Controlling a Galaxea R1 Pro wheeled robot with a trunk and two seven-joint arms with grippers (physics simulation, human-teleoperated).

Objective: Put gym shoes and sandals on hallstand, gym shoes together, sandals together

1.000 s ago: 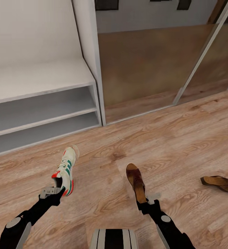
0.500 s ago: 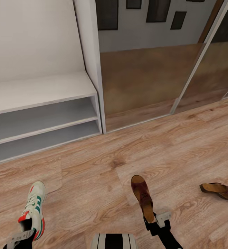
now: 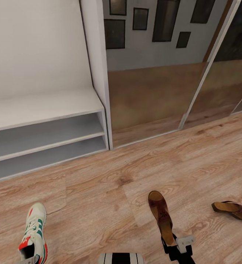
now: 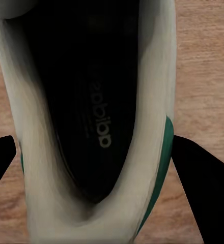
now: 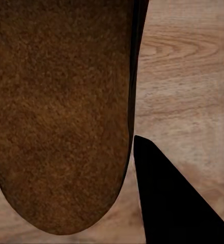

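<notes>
A cream gym shoe (image 3: 33, 234) with green stripes points toward the hallstand (image 3: 44, 106) at the lower left of the head view. My left gripper (image 3: 28, 260) is shut on its heel. In the left wrist view, black fingers (image 4: 201, 190) flank the gym shoe's heel (image 4: 91, 127). A brown sandal (image 3: 161, 216) is held at its back end by my right gripper (image 3: 176, 245). Its footbed (image 5: 61, 112) shows in the right wrist view beside one finger (image 5: 168, 198). Another sandal (image 3: 231, 210) lies on the corridor floor (image 3: 110, 205) at the right.
A mirrored sliding door (image 3: 154, 95) with pale frames stands right of the hallstand's side panel (image 3: 97, 69). The bench top and two shelf rows (image 3: 44, 137) hold nothing. The robot's base (image 3: 121, 258) shows at the bottom edge.
The camera has tilted up. Both arms drew back toward me: the gym shoe moved left and nearer, the held sandal slightly right and nearer. The floor sandal stayed put.
</notes>
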